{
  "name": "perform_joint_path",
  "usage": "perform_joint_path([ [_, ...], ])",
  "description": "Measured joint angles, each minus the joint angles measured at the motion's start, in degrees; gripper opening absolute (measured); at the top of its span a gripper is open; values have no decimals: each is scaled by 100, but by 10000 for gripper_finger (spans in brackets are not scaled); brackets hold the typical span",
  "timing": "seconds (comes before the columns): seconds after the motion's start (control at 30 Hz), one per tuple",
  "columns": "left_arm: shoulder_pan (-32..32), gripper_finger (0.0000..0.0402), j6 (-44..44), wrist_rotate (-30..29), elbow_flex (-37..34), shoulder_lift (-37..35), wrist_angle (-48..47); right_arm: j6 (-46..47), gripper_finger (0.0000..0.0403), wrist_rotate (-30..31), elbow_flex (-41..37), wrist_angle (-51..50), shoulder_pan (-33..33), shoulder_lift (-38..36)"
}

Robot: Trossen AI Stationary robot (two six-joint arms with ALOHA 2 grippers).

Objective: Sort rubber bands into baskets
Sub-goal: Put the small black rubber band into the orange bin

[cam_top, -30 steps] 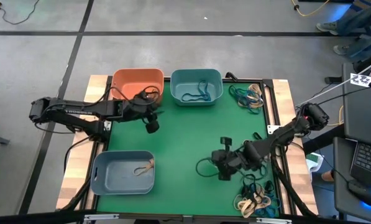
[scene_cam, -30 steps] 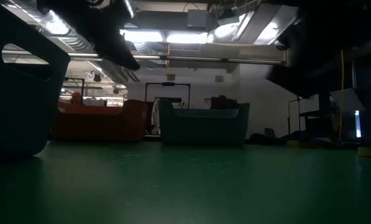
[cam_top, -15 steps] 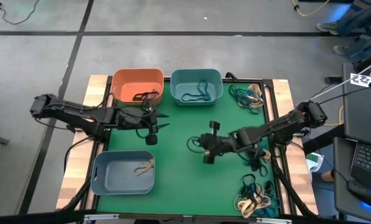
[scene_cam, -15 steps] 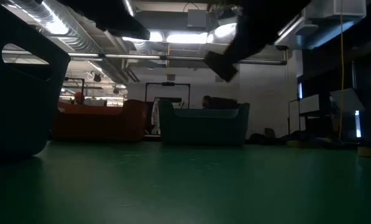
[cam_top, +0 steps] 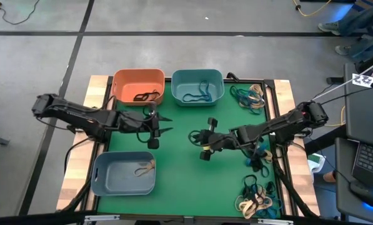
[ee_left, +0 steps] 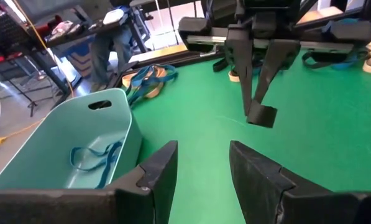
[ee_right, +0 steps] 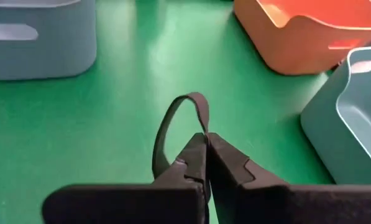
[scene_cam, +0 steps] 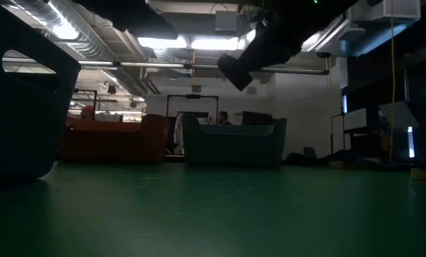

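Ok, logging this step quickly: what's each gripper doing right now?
Left gripper: open, empty.
Right gripper: shut on a thin black rubber band loop.

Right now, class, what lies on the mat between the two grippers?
In the high view, only bare green mat lies between the open left gripper and the right gripper, which pinches a black rubber band.

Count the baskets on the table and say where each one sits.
3. The orange basket sits at the far edge, the teal basket beside it on its right, and the grey-blue basket at the near left. None seems hidden.
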Motion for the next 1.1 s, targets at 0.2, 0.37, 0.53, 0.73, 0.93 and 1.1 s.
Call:
perform_joint_path([
  [0.2,0,143,188,236,0,536,743,-35,12,7,-8,57,1,85],
  [0.37,-9,143,417,788,2,1046,1339,-76,12,37,-6,142,2,163],
  [0.53,-11,143,592,979,2,1417,1765,-76,12,39,-6,251,2,162],
  [0.73,-37,143,658,1061,2,1732,2230,-76,12,39,-6,369,2,162],
  [0.93,-124,143,828,1127,2,1798,2285,-76,12,39,-6,420,2,162],
  [1.1,-194,143,974,1128,2,1798,2290,-73,12,39,-6,518,2,162],
])
